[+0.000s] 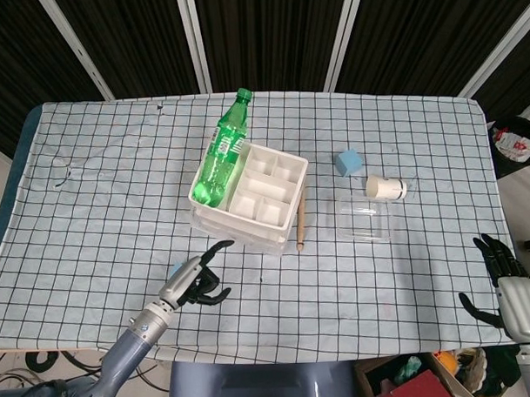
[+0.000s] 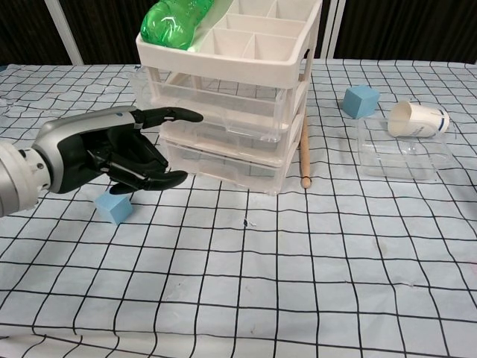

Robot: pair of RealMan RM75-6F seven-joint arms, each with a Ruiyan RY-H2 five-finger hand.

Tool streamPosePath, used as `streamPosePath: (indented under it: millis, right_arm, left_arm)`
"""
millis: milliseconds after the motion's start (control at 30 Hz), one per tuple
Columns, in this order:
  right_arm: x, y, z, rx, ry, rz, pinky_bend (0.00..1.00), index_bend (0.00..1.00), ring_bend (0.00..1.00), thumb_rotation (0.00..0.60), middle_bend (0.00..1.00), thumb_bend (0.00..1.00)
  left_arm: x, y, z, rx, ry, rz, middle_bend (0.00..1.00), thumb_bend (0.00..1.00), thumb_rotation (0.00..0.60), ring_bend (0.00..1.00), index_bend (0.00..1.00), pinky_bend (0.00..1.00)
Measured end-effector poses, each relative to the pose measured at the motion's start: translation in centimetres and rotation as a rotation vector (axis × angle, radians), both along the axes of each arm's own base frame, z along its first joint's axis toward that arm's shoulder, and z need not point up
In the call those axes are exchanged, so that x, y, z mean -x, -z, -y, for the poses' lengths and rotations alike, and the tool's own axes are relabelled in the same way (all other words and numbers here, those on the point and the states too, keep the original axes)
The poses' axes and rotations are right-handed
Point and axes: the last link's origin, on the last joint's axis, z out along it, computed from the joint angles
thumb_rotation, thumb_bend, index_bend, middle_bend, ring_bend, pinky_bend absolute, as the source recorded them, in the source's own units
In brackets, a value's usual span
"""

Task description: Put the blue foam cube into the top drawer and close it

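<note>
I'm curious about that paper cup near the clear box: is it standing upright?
No, the paper cup lies on its side, its open mouth facing left, beside the clear box.

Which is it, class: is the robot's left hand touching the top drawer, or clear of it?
Apart. In the head view, checked cloth shows between the left hand and the top drawer; the chest view has the fingertips overlapping the drawer front, so it settles nothing.

Left hand [image 2: 112, 153]: silver-grey shell over the back, black fingers [image 2: 165, 115] and black palm; a pale ribbed wrist collar joins it to a grey-blue forearm (best seen in the head view); right hand [image 1: 503, 277]: black slender fingers, a boxy light-grey housing behind them, a small green mark lower down.
</note>
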Motion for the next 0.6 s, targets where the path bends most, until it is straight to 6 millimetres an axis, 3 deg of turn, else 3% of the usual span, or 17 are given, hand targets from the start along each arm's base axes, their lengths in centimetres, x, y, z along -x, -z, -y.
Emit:
streamPosePath:
  millis: [267,600]
  right_arm:
    - [0.0,0.0,0.0,-0.001,0.0,0.0,0.18,0.0,0.0,0.6,0.0,0.26]
    - [-0.1,0.1,-0.1,-0.001,-0.003,-0.004,0.18,0.0,0.0,0.6,0.0,0.26]
  left_arm:
    - [0.1,-1.2,1.0,-0.082,0.103,-0.051,0.99,0.37,0.6,0.94,0.08,0.89]
    - [-0.2,-3.6,1.1,-0.346,0.34,-0.261,1.0,0.38,0.6,0.94,0.13,0.89]
